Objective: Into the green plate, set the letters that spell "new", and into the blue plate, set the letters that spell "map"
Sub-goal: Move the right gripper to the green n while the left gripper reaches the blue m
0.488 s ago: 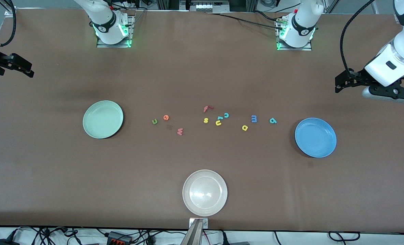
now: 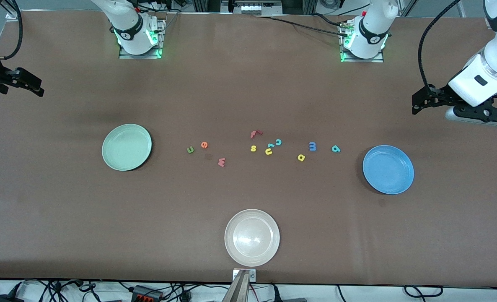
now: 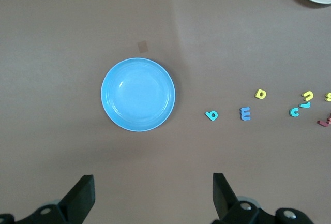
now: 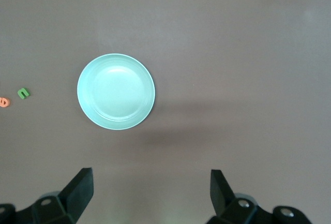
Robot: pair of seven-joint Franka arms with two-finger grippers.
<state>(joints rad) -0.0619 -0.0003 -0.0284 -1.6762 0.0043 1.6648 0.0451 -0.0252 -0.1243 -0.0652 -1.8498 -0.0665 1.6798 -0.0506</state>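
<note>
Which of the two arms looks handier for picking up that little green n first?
Probably the right arm. The right gripper, open and empty, hangs over the table's end by the green plate, and the n lies toward that end. The left gripper, also open, is over the end by the blue plate.

Both arms have glossy white rounded shells with black joint rings, and their bases [image 2: 139, 40] sit on metal plates lit by green lights. The left gripper [image 2: 420, 100] is black, mounted under a white wrist housing with a grey camera bar and a looping black cable. The right gripper [image 2: 28, 84] is black too, with wedge-shaped fingers [image 4: 77, 188] and small silver screws.
</note>
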